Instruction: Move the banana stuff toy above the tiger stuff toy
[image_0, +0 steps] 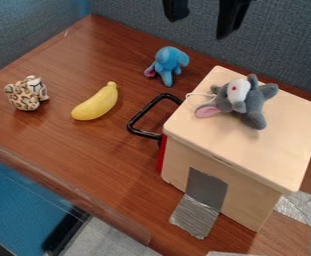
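Camera view, and we catch the tool [200, 28] up at the top edge, hanging over the far side of the scene, its two black fingers spread well apart. Down on the table [71, 155] we have our banana [96, 102], yellow and curved, lying on its side, its stem end pointing up the view. Just to its left sits the tiger toy [27, 94], spotted and small; they're near each other, but we see table between them, so the banana is beside the toy, not above it. Further back, between the banana and the tool, we spot the blue toy [168, 62] with a bit of pink low on one side. Over on the right stands the wooden box [244, 150], and on its pale lid we get the grey toy [252, 107], pink ear out over the lid, a thin white string beside it. A black handle [136, 120] juts from the box toward the banana, the two apart. Low on the box, silver tape [206, 187] runs down onto the table, and behind it all we have a fabric partition [278, 45].
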